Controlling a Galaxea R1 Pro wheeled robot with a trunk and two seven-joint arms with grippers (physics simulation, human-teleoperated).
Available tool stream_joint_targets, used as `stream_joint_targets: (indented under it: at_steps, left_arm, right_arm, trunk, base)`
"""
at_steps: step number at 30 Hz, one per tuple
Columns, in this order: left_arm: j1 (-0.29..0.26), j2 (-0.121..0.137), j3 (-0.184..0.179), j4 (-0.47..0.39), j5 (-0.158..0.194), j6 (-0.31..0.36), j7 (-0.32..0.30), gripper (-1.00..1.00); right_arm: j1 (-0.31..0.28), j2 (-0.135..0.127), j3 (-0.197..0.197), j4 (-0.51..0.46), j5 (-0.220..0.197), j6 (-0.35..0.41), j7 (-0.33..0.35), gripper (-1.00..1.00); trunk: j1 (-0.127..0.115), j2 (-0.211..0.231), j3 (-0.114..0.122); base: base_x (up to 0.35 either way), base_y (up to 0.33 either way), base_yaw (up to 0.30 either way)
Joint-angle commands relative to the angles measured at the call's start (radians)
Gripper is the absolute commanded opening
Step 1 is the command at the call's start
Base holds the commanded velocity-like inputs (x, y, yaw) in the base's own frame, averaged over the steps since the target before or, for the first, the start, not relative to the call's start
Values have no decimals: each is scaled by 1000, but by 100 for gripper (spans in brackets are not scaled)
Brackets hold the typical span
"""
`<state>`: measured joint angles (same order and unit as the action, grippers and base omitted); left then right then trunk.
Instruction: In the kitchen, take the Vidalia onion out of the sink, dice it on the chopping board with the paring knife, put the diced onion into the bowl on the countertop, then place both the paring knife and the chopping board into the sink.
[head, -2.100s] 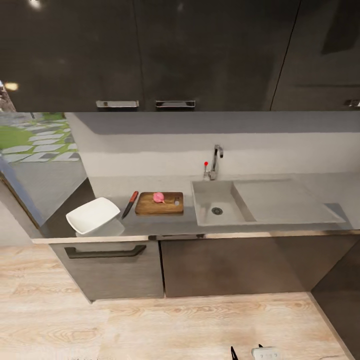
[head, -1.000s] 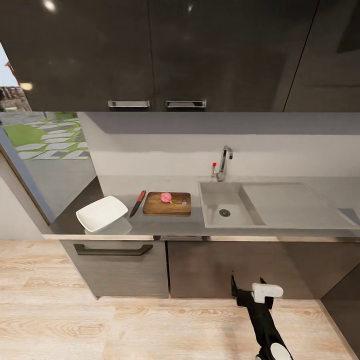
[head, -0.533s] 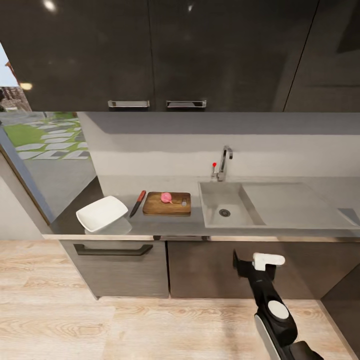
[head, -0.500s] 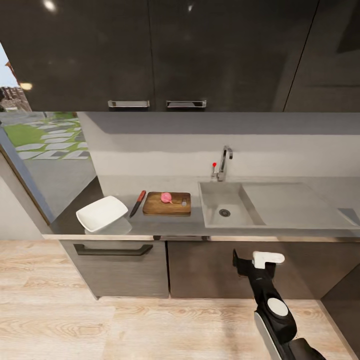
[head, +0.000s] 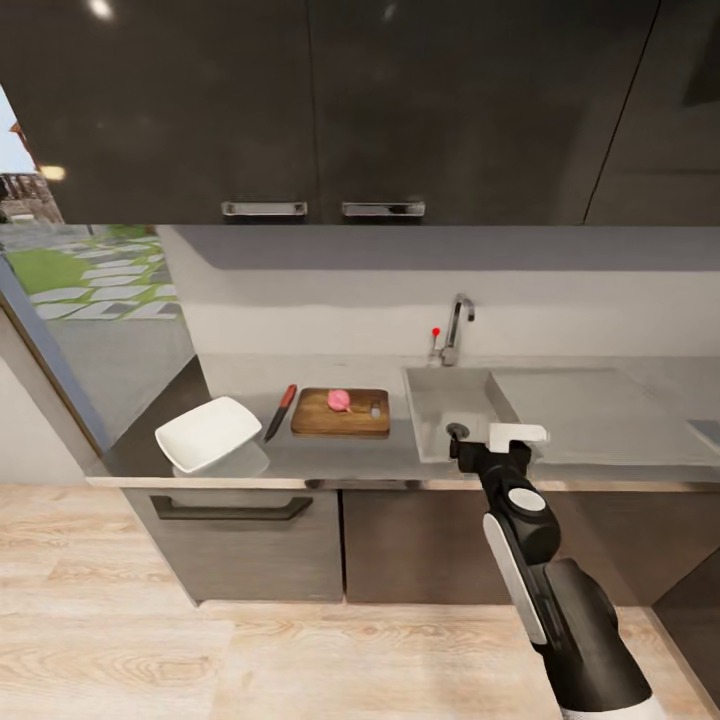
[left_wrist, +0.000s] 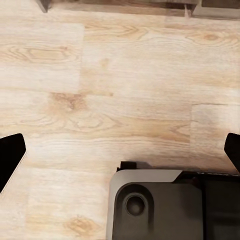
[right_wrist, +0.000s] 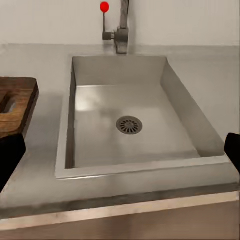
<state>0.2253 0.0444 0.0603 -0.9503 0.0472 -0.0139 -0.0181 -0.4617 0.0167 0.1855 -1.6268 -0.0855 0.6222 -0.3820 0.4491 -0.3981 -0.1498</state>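
Observation:
A pink Vidalia onion (head: 340, 400) lies on the dark brown chopping board (head: 341, 412), left of the sink (head: 436, 398). The paring knife (head: 280, 412) rests on the countertop (head: 330, 455) just left of the board. Further left sits the white bowl (head: 207, 432). My right gripper (head: 487, 438) is open, hovering over the sink's front edge. In the right wrist view it (right_wrist: 120, 155) faces the basin, with the drain (right_wrist: 129, 124), the tap (right_wrist: 121, 25) and the board's end (right_wrist: 15, 105) ahead. My left gripper (left_wrist: 120, 155) is open, hanging low over the wooden floor (left_wrist: 100, 90).
Dark wall cabinets (head: 320, 100) hang above the counter. A drawer with a black handle (head: 232, 508) sits below the bowl. The drainboard (head: 590, 405) extends right of the basin. My own dark base (left_wrist: 170, 205) appears in the left wrist view.
My right arm has risen from in front of the lower cabinets to counter height at the sink's front edge. The view has shifted slightly; the counter items have not moved.

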Motion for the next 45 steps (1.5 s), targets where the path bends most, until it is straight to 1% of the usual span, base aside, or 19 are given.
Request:
stream_joint_targets:
  at_steps: [1, 2, 4, 5, 7, 8, 9, 10, 12, 14, 15, 17, 24, 36, 41, 45]
  left_arm:
    - [0, 0, 0, -1, 5, -1, -2, 100]
    - [0, 0, 0, -1, 5, -1, -2, 100]
    - [0, 0, 0, -2, 5, -1, -2, 100]
    - [0, 0, 0, -1, 5, -1, -2, 100]
    - [0, 0, 0, -1, 5, -1, -2, 100]
    - [0, 0, 0, -2, 5, -1, -2, 100]
    - [0, 0, 0, -1, 5, -1, -2, 100]
    - [0, 0, 0, -1, 5, -1, -2, 100]
    - [0, 0, 0, -1, 5, -1, -2, 100]
    - [0, 0, 0, -1, 5, -1, -2, 100]
    - [0, 0, 0, -1, 5, -1, -2, 100]
    - [0, 0, 0, -1, 5, -1, -2, 100]
    - [0, 0, 0, -1, 5, -1, -2, 100]
    - [0, -1, 0, 11, 5, -2, -2, 100]
    - [0, -1, 0, 13, 5, -2, -2, 100]
    - [0, -1, 0, 13, 5, -2, -2, 100]
  right_arm:
    - [-16, 13, 2, -1, -9, 16, -9, 100]
    - [-32, 33, 3, -1, -9, 30, -9, 100]
    - [-40, 45, 4, -1, -7, 37, -9, 100]
    - [-45, 56, 6, -1, -1, 43, -8, 100]
    - [-51, 78, 11, -1, 22, 53, -7, 100]
    - [-52, 84, 13, -1, 31, 54, -6, 100]
    - [-53, 97, 22, -1, 49, 57, -5, 100]
    - [-54, 103, 29, -1, 59, 57, -5, 100]
    - [-55, 120, 67, -1, 96, 60, -4, 100]
    - [-55, 127, 113, -1, 116, 61, -3, 100]
    - [-55, 128, 123, -1, 119, 61, -3, 100]
    - [-55, 131, 158, 0, 129, 62, -3, 100]
    - [-55, 126, 170, 1, 131, 60, -3, 100]
    - [-54, 121, 173, 1, 129, 59, -3, 100]
    - [-54, 121, 195, 4, 129, 61, -3, 100]
    - [-54, 120, 203, 7, 128, 62, -3, 100]
  trunk:
    - [1, -2, -2]
    - [1, -2, -2]
    - [1, -2, -2]
    - [1, -2, -2]
    - [1, -2, -2]
    - [1, -2, -2]
    - [1, -2, -2]
    - [1, -2, -2]
    - [1, -2, -2]
    - [1, -2, -2]
    - [1, -2, -2]
    - [1, -2, -2]
    - [1, -2, -2]
    - [1, -2, -2]
    - [1, -2, -2]
    - [1, -2, -2]
  base:
    - [175, 210, 0]
    - [186, 230, 0]
    - [189, 236, 0]
    - [192, 243, 0]
    - [194, 247, 0]
    - [195, 249, 0]
    - [196, 250, 0]
    - [196, 250, 0]
    - [196, 251, 0]
    - [197, 252, 0]
    - [197, 252, 0]
    - [197, 252, 0]
    - [197, 253, 0]
    - [174, 266, 0]
    - [147, 243, 0]
    - [77, 123, 0]
